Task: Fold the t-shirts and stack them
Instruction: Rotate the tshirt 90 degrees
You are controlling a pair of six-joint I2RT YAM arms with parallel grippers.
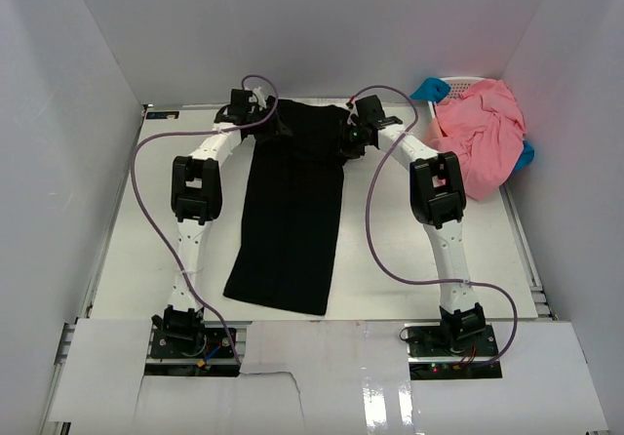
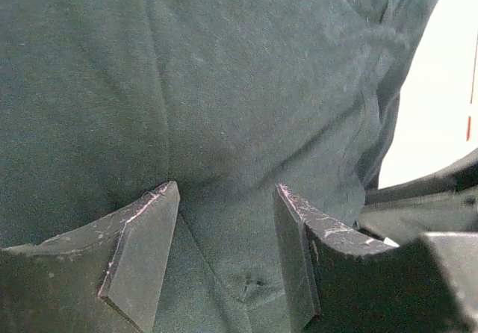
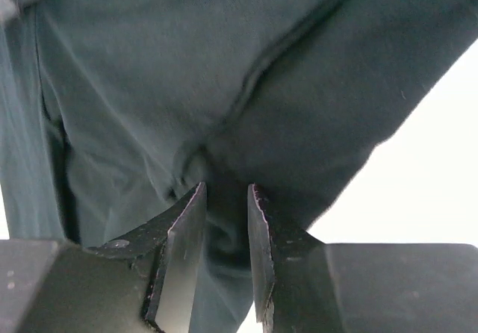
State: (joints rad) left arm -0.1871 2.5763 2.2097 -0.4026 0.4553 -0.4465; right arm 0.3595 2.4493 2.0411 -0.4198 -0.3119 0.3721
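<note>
The worktop carries one black t-shirt, laid out as a long strip through the middle, running from 12 o'clock down toward 6 o'clock, with its far end bunched between the two arms. At about 2 o'clock the pink t-shirts lie heaped in and over a white basket, well apart from the black one. Expect the cloth to be light, limp and quick to crease. It will sag and drag wherever you do not hold it, and a single-point pinch will pull it into a rope. Take it at the two far corners, on a hem or seam where the layers are thicker, and lift both sides together so the fold stays square. Your right fingers at 1 o'clock stand slightly apart over a ridge of black fabric beside a seam. Your left fingers at 11 o'clock stand apart over the cloth, with fabric showing in the gap but nothing visibly pinched. Judge that side as released, so you must secure it before any lift.
</note>
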